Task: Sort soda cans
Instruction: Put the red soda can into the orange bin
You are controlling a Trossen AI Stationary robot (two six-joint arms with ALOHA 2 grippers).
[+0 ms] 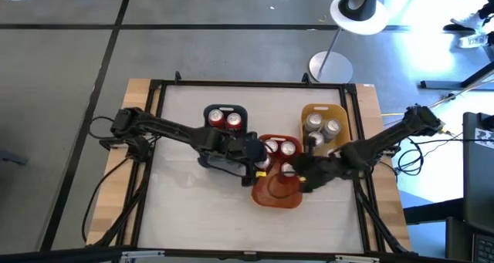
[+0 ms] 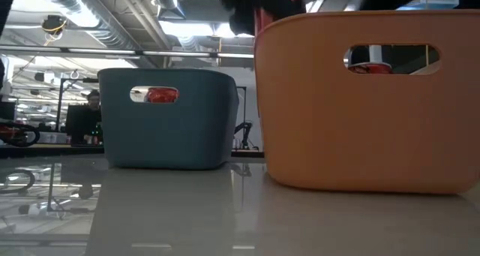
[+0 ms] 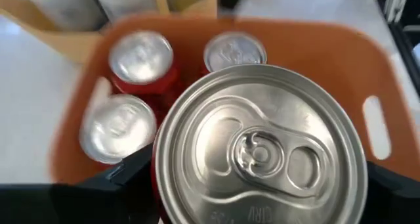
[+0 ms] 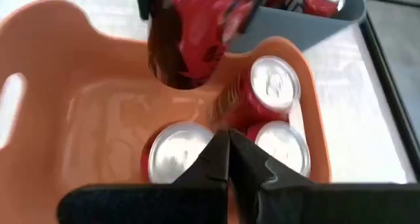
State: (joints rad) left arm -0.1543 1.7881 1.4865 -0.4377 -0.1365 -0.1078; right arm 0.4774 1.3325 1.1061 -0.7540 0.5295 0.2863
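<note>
Red can in our left gripper, squeezed tight, hangs over the orange bin in the middle. Three more cans sit inside it. Our right gripper is pinched closed, holding nothing, just above that bin.

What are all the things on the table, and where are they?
Orange bin: one, middle of the table, nearest the front.
Blue bin: one, dark grey-blue, behind and left of the orange bin.
Yellow bin: one, behind and right of the orange bin.
Red cans: three in the orange bin, two in the blue bin, one held.
Silver cans: about three, in the yellow bin.
Table: one, pale top, black frame.
Left fingers: gripping the held red can above the orange bin.
Right fingers: shut, empty, over the orange bin.
</note>
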